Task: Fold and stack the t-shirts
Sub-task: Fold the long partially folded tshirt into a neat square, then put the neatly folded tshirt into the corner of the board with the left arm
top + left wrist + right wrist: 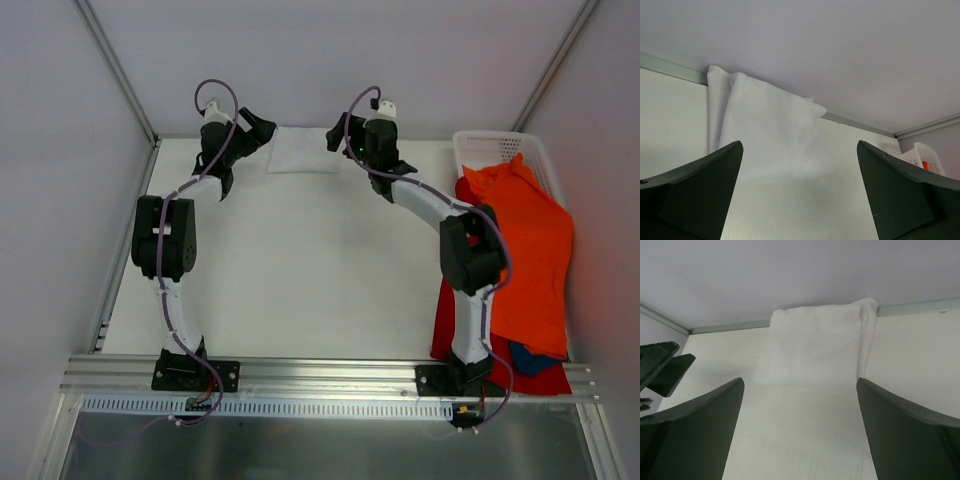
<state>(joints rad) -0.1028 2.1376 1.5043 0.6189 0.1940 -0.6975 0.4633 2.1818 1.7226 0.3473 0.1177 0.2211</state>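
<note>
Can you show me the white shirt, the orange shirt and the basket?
white t-shirt [303,150]: top view, middle of the fold.
orange t-shirt [530,250]: top view, middle of its body.
basket [490,148]: top view, bare mesh at far end.

You have a white mesh basket [497,149] at the far right corner of the white table [300,270], close to the back wall [330,60]. A scrap of dark blue cloth [528,358] lies by the right end of the near aluminium rail [320,375].

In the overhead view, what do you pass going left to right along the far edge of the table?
left claw → folded white t-shirt → right claw → white mesh basket
</note>
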